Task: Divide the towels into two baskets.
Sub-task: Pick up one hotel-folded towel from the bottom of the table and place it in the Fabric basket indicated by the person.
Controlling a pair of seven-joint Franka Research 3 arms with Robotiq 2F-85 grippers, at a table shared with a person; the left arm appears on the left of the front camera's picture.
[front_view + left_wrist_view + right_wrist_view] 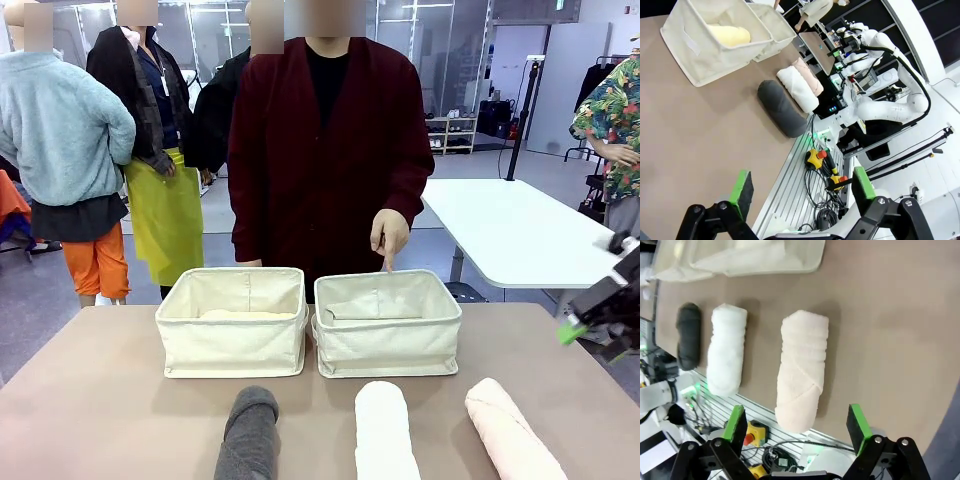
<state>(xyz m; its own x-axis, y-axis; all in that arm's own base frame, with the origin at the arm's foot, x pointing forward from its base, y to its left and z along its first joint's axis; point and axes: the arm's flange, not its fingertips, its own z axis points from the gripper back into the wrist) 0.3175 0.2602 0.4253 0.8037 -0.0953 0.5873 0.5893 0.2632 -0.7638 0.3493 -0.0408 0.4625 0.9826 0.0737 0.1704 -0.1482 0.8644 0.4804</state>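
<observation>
On basket [725,57] wall, cream tab [690,42]

Bare surface [90,400] is left open to the left of the dark grey roll [248,430]. Narrow gaps are kept between it, the white roll [385,430] and the pink roll [510,430]. The far rim of the right basket [388,345] is crowded by a person's hand [390,235].

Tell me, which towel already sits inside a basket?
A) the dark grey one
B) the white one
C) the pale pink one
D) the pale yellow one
D: the pale yellow towel lies in the left basket, while the dark grey towel, white towel and pale pink towel lie on the table in front.
</observation>
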